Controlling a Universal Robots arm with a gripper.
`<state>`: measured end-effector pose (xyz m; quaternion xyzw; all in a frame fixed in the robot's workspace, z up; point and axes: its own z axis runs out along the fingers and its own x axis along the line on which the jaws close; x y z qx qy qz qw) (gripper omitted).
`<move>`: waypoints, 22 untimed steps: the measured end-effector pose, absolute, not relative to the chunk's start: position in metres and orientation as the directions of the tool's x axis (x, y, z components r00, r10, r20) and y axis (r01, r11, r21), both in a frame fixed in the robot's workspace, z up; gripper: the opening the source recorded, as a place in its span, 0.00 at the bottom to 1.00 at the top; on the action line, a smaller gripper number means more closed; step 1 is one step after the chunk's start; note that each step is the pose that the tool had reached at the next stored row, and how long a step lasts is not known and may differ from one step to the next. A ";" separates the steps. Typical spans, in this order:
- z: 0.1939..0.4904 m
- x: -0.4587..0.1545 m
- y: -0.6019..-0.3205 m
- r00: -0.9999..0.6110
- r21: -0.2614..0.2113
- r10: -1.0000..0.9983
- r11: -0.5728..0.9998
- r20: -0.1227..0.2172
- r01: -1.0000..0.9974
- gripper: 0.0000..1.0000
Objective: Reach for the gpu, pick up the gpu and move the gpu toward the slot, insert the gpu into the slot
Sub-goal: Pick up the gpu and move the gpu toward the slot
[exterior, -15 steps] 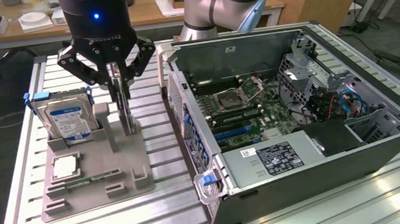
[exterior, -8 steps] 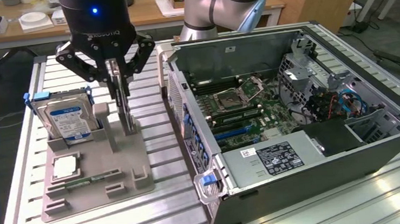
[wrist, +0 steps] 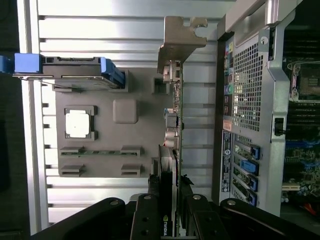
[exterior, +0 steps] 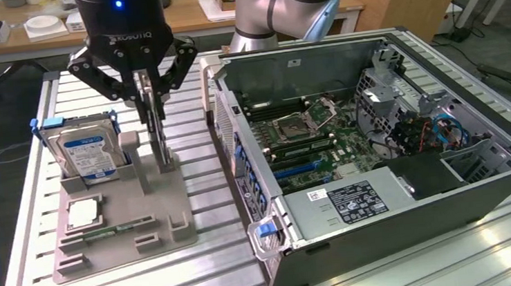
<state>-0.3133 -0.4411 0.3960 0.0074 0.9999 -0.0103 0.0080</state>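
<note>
The gripper (exterior: 149,97) (wrist: 170,200) reaches straight down and is closed on the top edge of the gpu (exterior: 160,141) (wrist: 176,130). The card stands upright on its edge in a grey holder (exterior: 124,224) near the desk's (exterior: 220,271) edge at the exterior view's left, beside a hard drive (exterior: 85,151). The blue slot (exterior: 299,170) lies bare inside the open computer case (exterior: 481,185), well apart from the card.

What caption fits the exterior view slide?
Black gripper clamps the thin dark upright gpu card in its grey holder block, beside the open computer case.
</note>
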 end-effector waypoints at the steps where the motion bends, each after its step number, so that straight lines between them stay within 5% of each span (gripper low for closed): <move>1: 0.397 -0.313 -0.441 -1.000 -0.022 0.014 1.000 -0.016 0.015 0.26; 22: 0.418 -0.313 -0.441 -1.000 -0.023 0.015 1.000 -0.016 0.015 0.26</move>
